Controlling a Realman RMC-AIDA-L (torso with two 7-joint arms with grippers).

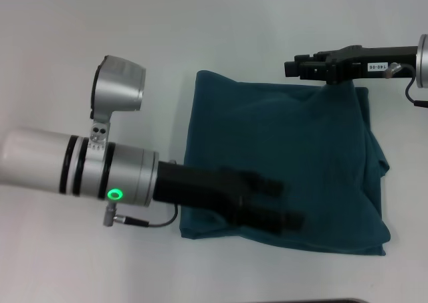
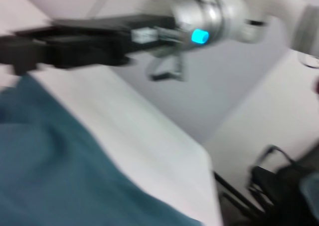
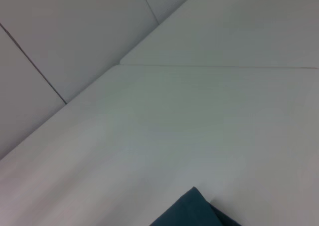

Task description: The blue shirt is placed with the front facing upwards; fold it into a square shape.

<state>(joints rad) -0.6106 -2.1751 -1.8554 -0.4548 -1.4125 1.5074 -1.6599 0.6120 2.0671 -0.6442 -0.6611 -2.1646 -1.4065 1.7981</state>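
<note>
The blue shirt point(image 1: 281, 162) lies on the white table point(image 1: 80, 42), already folded to a rough square, plain side up.

The left gripper point(image 1: 284, 203) is seen over the near edge, fingers spread, pinching nothing.

The right gripper point(image 1: 294, 67) is at the far edge; finger state cannot be told.

Risk: layers at the right side look bunched. A sweep by either arm could drag the top layer and undo the fold.

one blue shirt point(image 1: 287, 162), one table point(image 1: 200, 29), two hands: left hand point(image 1: 284, 203), right hand point(image 1: 294, 67)
</note>
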